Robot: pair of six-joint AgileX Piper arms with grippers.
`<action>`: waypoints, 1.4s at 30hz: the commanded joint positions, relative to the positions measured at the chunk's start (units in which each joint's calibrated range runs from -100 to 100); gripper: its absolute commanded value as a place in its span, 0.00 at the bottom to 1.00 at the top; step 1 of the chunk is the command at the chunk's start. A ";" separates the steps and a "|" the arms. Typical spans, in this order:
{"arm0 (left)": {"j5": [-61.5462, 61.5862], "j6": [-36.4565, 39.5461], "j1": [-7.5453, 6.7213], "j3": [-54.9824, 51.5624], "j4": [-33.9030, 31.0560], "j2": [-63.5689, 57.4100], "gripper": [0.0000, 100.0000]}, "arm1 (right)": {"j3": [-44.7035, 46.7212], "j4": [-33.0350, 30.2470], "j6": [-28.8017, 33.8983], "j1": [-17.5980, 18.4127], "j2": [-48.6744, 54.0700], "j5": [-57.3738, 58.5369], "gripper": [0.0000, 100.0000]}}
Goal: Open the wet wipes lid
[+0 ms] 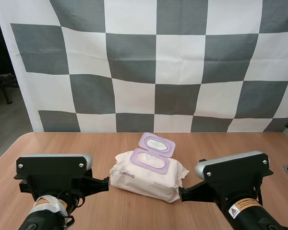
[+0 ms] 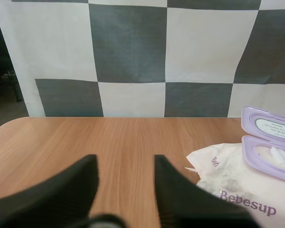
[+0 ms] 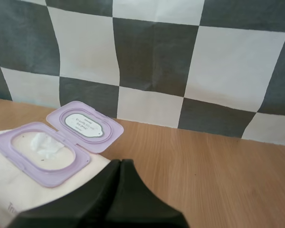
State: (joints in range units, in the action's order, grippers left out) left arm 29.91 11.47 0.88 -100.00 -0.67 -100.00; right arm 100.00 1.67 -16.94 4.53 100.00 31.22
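Lilac plastic lid (image 1: 157, 144) of wet wipes pack (image 1: 149, 175), shown already flipped open. The flap leans back past its hinge on the pack's far side, label face up. The oval opening (image 3: 40, 152) is exposed w/ a white wipe (image 3: 46, 142) tufting out. Pack lies flat on the wooden table (image 1: 62, 143), about centre, between my two arms, brand print readable from my side.

L: my left gripper (image 2: 125, 164), fingers spread wide w/ nothing between them, low over bare table just beside the pack's left end, not touching it.

R: my right gripper (image 3: 121, 166), fingers pressed together into one wedge, holding nothing, close by the pack's right end; contact w/ the film cannot be told.

Handling (judged):
- Pack body = soft film bag, light, prob. slick. It will dent and slide rather than resist, so it is a poor place to pull.
- Lid & frame = thin stiff plastic, the only rigid parts, w/ snap fit at the front lip and hinge at the rear.
- Best hold for the lid: free front edge, approx. mid-width, swung up & back about the hinge, w/ the other gripper steadying the bag at an end seam.

As things lie, task reads as done; no further grip seems needed.
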 commanded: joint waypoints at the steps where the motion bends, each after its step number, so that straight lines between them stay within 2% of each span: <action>1: 0.02 -0.07 -0.03 0.00 -0.03 0.00 0.00 | 0.00 0.03 6.00 -0.04 0.00 -0.02 0.00; 3: 0.02 -0.32 -0.03 0.00 -1.04 0.00 0.00 | 0.00 0.03 6.00 -0.04 0.00 -0.02 0.00; 7: 3.19 -2.24 -0.03 0.00 -7.41 0.00 0.00 | 0.00 0.03 6.00 -0.04 0.00 -0.02 0.00; 42: 1.56 -0.94 0.04 0.00 -6.87 0.00 0.00 | 0.00 0.14 6.00 -0.04 0.00 -0.02 0.00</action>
State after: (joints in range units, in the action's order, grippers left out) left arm 31.39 10.48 0.88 -100.00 -7.54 -100.00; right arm 100.00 1.77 -10.95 4.53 100.00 31.22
